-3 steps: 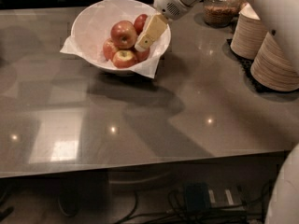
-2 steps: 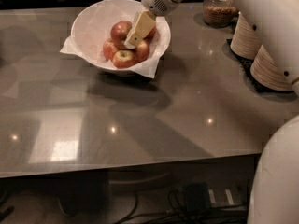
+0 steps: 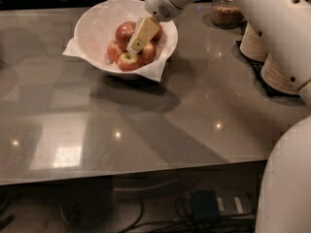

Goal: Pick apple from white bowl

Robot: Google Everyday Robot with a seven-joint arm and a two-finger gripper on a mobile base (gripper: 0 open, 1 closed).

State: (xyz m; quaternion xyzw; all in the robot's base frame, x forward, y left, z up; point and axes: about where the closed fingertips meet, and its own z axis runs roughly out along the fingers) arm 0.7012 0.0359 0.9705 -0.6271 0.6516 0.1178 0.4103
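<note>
Glossy grey-brown tabletop (image 3: 146, 130) forms the work surface; small ceiling-light reflections show across it. At its back, left of centre, stands the wide, deep white bowl lined with crinkled white paper (image 3: 90, 23), with paper corners hanging over the rim.

Target location: the large round red apple with a golden-yellow blush (image 3: 124, 31) rests inside the bowl, at the back of a pile of several apples. A smaller apple with a yellow-green top (image 3: 129, 61) lies at the front, and a deep-red apple (image 3: 148, 52) at the right.

Status of my beige parallel-jaw gripper (image 3: 134, 44): it reaches in from the upper right and sits within the bowl's mouth, angled down, its tip just beside the target's right flank and over the middle of the pile. Open or closed — I cannot tell from this view. Nor can I confirm contact with any fruit.

Progress, as judged:
- Approach to the bowl — done.
- Grasp of the target — not confirmed.
- Lift clear of the rim — not yet done; the target lies in the pile.

Also present: stacked tan cups (image 3: 279, 74) and a glass jar with brown contents (image 3: 226, 11), both well apart at the right.
</note>
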